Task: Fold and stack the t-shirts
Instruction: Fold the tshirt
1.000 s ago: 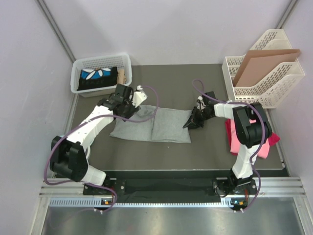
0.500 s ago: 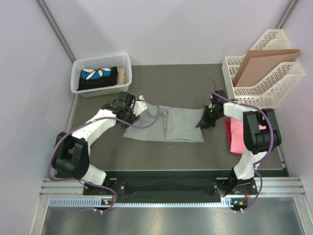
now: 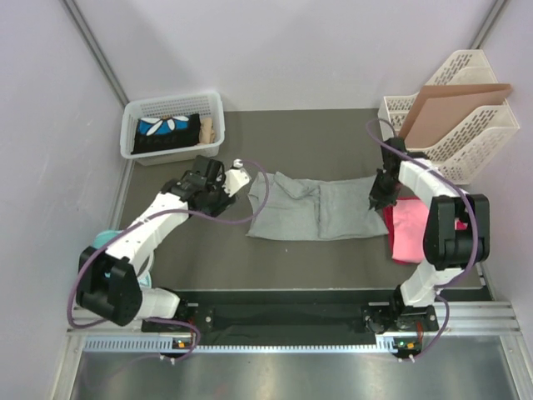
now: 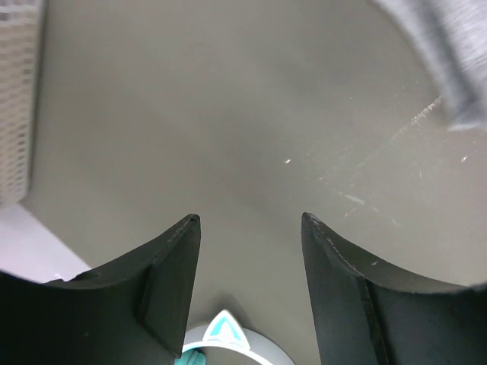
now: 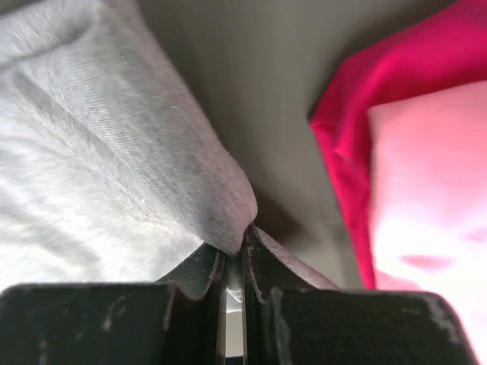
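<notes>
Dark grey matting covers the surface (image 3: pixel 308 133), with pale walls on three sides. The grey t-shirt (image 3: pixel 321 210) lies across the middle of it, folded into a long band with a crease down its centre and a loose flap at its left end.

My right claw (image 5: pixel 234 255) is pinched fully closed on the middle of the shirt's right edge. The wrist view shows the fabric bunched into a small peak between the jaws. I judge that I am holding it by this edge to draw the folded shirt sideways across the matting.

A pile sits just right of the edge I hold. A magenta t-shirt (image 5: pixel 358 137) lies underneath and a pink t-shirt (image 5: pixel 434 198) on top, both flat on the surface at my right arm's side. From above, the grey edge looks to be touching them.

My left claw (image 4: pixel 249 220) is partly open and holds nothing. It hangs over bare matting just left of the loose flap, so that end is unsupported and may drag or unfold.

Further out, a white file rack (image 3: pixel 466 154) with a brown cardboard sheet (image 3: pixel 450 104) stands close behind my right arm, which leaves little room there. A white basket (image 3: pixel 171 100) holding a dark printed cloth sits at the far left, well apart.
</notes>
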### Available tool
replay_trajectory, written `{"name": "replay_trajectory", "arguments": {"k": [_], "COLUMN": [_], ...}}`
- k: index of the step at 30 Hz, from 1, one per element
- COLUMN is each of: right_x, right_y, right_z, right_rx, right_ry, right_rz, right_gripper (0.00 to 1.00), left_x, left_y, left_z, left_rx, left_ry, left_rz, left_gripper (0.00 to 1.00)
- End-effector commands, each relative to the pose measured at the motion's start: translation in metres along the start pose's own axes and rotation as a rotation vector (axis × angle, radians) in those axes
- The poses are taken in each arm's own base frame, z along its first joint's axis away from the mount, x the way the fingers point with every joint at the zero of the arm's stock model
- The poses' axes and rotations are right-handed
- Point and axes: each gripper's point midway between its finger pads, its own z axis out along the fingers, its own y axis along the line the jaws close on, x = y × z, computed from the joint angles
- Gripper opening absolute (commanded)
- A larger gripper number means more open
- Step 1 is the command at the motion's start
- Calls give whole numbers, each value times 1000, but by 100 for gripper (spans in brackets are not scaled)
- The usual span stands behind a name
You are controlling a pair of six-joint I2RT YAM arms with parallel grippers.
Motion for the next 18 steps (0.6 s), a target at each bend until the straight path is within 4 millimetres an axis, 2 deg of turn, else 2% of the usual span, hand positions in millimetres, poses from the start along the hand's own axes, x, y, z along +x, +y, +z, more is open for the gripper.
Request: {"name": "replay_trajectory", "arguments": {"k": [1,2,5,8,9,11,12,13,14,16,18], "right_x": [-46,-55,-55,-52,-44,-40,-29,-23,-22,-6,7], "right_y": [3,8,27,57,75,97,115,124,133,155,177], "right_z": [-64,-73,-84,-91,-93,-94,-96,-88,-90,-81,-81], "right_rx": [13,2,-15,-40,-62,-67,-81,-70,-76,-82,-104], "right_ry": [-185,-212,-214,-224,-224,-223,-216,-197,-203,-178,-174], "right_rz": [-7,-10,-47,-97,-129,-167,-209,-230,-246,-291,-328], "right_gripper": [0,0,0,0,0,0,0,0,0,0,0], "left_x": [-10,-9,3,16,21,27,30,31,32,33,36], "left_y": [13,14,19,23,26,27,30,32,33,35,37], "left_z": [-28,-30,-33,-32,-33,-33,-35,-36,-37,-39,-39], "left_rx": [-46,-52,-71,-86,-95,-91,-101,-106,-108,-112,-115], "left_ry": [-66,-69,-56,-34,-28,-18,-18,-16,-16,-18,-11], "left_rz": [-5,1,4,2,-7,-9,-15,-18,-14,-17,-20], "left_gripper": [61,61,61,61,61,61,61,61,61,61,61]}}
